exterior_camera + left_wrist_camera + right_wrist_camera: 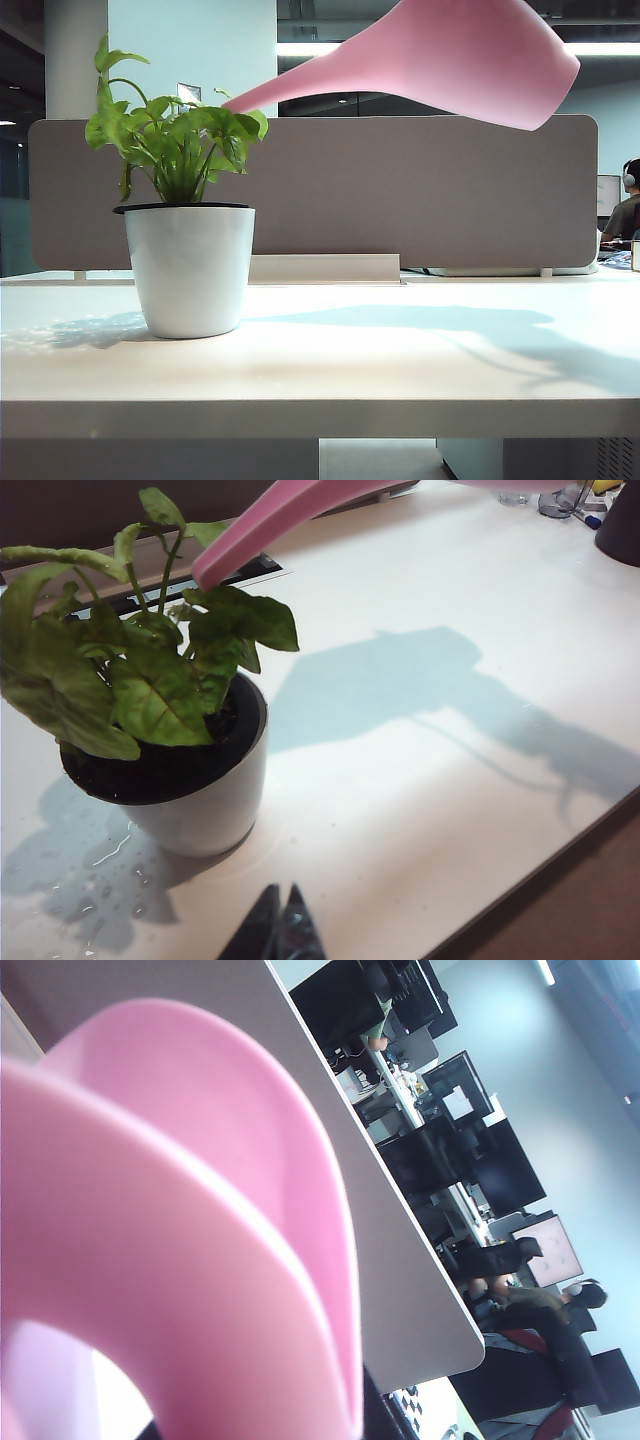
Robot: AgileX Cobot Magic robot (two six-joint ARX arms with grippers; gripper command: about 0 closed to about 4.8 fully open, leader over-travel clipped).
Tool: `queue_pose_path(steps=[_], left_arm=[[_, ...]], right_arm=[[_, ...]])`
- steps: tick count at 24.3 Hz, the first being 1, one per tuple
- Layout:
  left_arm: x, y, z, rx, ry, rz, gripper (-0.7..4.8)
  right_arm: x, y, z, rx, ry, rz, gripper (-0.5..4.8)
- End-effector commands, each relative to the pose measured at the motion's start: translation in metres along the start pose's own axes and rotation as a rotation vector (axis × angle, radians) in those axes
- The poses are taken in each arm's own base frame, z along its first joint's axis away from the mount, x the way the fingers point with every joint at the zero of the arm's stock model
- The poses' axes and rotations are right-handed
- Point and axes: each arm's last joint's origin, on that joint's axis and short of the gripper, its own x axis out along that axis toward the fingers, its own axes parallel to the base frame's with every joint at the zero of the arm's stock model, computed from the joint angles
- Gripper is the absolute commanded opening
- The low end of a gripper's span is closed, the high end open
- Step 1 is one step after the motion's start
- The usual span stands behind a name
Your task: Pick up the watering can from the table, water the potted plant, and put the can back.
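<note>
Nearest the front edge of the surface (320, 370), on the left side: left claw (278, 928), tips pressed together, holding nothing, held well above the surface, pointing toward the potted plant (186, 230) and touching nothing that shows. It looks parked there to stay clear of the pour while its camera watches the pot.

On the white top by the pot's base: wet sheen and small droplets in the left wrist view, so some water has probably landed outside the pot.

Mid-surface, left of centre: plant upright, white pot with black rim, dark soil visible, broad green leaves spreading over the rim.

Above the plant: watering can (455, 62) airborne, well off the surface, tipped so the long spout slants down to the left. Spout tip sits among the upper leaves, over the pot; whether it touches a leaf I cannot tell. No stream is visible. The tilt suits delivering water onto the soil, so I judge the pour step is in hand, with the set-down not yet done.

Right claw: only dark fingertips show, at the bottom edge of the right wrist view. Its wrist camera is filled with the pink can body and curved handle close up, which suggests it carries the can; how the jaws stand I cannot tell.

Behind: grey divider panel (400, 190) along the back edge; beyond it, a seated person with headphones (626, 205).
</note>
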Motion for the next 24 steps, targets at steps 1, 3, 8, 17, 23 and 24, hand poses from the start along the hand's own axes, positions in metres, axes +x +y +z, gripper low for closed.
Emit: queue_pose_path(steps=[1,3,8,17,23,24], left_arm=[[-0.001,0.000,0.002,0.002,-0.016,-0.003,0.03],[-0.001,0.000,0.002,0.002,-0.016,-0.003,0.03],[-0.001,0.000,0.002,0.002,-0.016,-0.003,0.03],[-0.001,0.000,0.002,0.002,-0.015,-0.003,0.03],[-0.001,0.000,0.002,0.002,-0.016,-0.003,0.03],[-0.001,0.000,0.002,0.002,-0.016,-0.003,0.03]], right_arm=[[-0.006,-0.012,0.007,0.010,-0.048,-0.081,-0.07],[-0.006,-0.012,0.007,0.010,-0.048,-0.081,-0.07],[0.002,-0.006,0.004,0.172,-0.014,-0.061,-0.07],[0.031,0.073,-0.041,0.581,-0.001,0.003,-0.08],[0.021,0.130,-0.079,0.890,-0.145,-0.089,-0.08],[0.017,0.139,-0.086,0.917,-0.167,-0.100,-0.07]])
